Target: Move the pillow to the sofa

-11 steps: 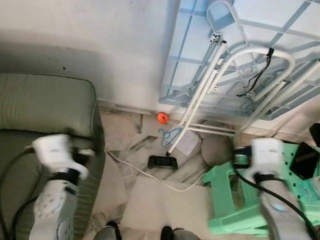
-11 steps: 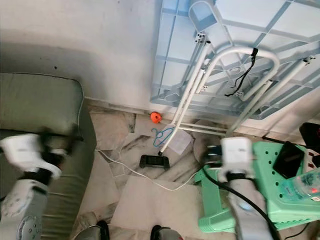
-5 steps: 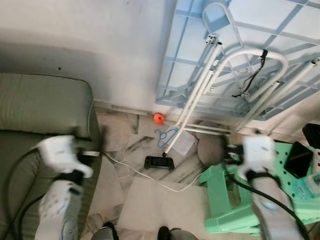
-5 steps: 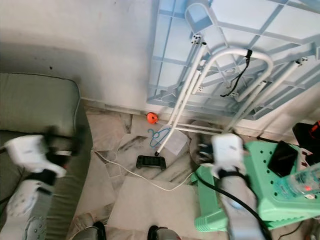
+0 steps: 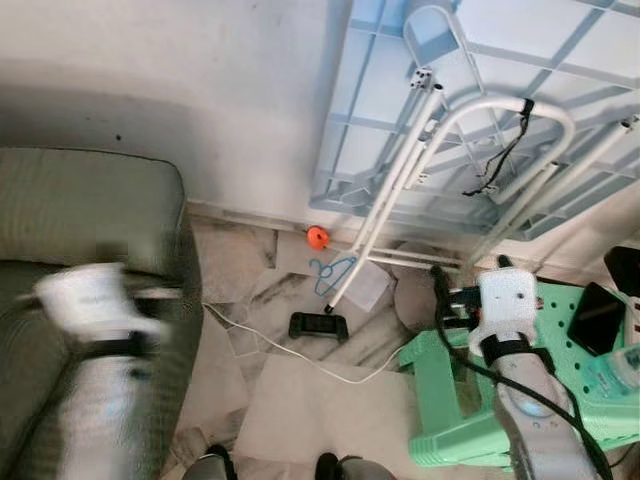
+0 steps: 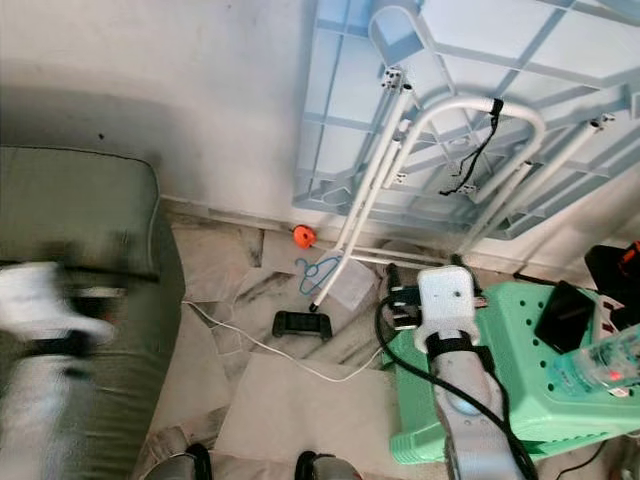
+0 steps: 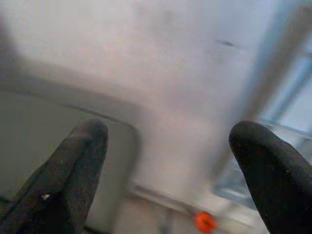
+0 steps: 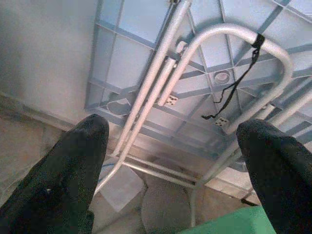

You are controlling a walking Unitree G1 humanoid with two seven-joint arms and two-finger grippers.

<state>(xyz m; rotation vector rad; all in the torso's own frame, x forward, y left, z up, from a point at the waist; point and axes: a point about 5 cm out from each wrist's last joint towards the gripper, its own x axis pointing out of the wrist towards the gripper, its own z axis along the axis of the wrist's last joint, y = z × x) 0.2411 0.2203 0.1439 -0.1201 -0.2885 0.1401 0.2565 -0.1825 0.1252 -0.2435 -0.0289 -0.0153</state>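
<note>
Two grippers, both spread wide and empty: left gripper (image 7: pixel 168 165) blurry above the green sofa (image 5: pixel 80 215), right gripper (image 8: pixel 175 161) over the green stool (image 5: pixel 450 400). Pillow to be seen on the floor by the stool. Could trip on the white cable (image 5: pixel 290 350) or bump the folded table (image 5: pixel 480 100).

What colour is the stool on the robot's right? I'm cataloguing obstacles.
Mint green stool, clearest in the right eye view.
</note>
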